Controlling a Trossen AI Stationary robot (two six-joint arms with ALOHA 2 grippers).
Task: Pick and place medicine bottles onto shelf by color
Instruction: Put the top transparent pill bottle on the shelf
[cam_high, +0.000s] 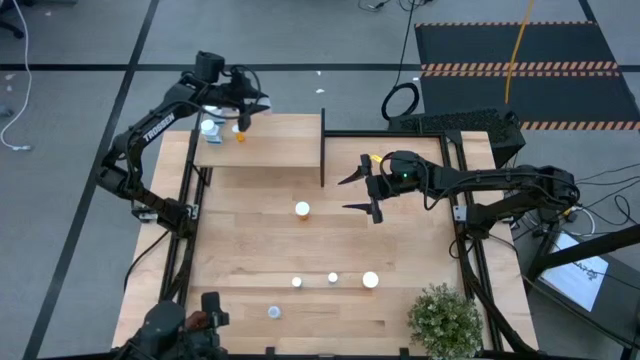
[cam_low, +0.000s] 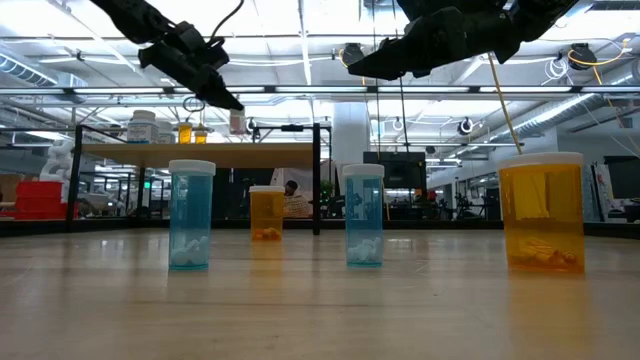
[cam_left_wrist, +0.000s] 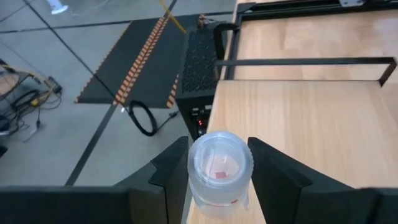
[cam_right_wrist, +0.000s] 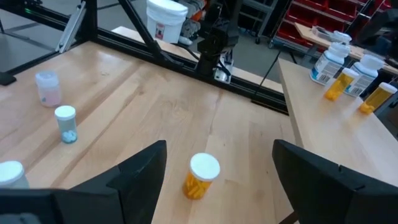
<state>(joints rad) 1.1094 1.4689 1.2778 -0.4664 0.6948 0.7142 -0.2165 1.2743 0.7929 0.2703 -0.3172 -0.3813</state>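
Observation:
My left gripper (cam_left_wrist: 219, 155) is shut on a pale clear medicine bottle (cam_left_wrist: 221, 174) and hovers over the middle of the far edge of the shelf (cam_high: 270, 150), a light-wood board with a black upright panel (cam_high: 322, 148). Some bottles (cam_high: 210, 128) (cam_high: 240, 133) stand on the left end of the shelf. My right gripper (cam_right_wrist: 219, 165) is open above the table's middle. An orange bottle with a white cap (cam_right_wrist: 201, 175) stands on the table below and ahead of it, untouched. More bottles (cam_high: 333, 279) stand near the front edge. My left gripper pinches the clear bottle by two opposite sides of its body (cam_left_wrist: 194, 175), one finger (cam_left_wrist: 173, 167) on each side. The fingers slant downward over the shelf. The bottle is lifted clear, its round top toward the wrist camera, above the shelf board (cam_left_wrist: 311, 124).
A green potted plant (cam_high: 445, 318) stands at the near right corner. Blue bottles (cam_low: 191, 215) (cam_low: 364, 215) and orange bottles (cam_low: 541, 212) (cam_low: 266, 212) stand on the near half of the table. A black box and cables (cam_high: 455, 122) lie beyond the far edge.

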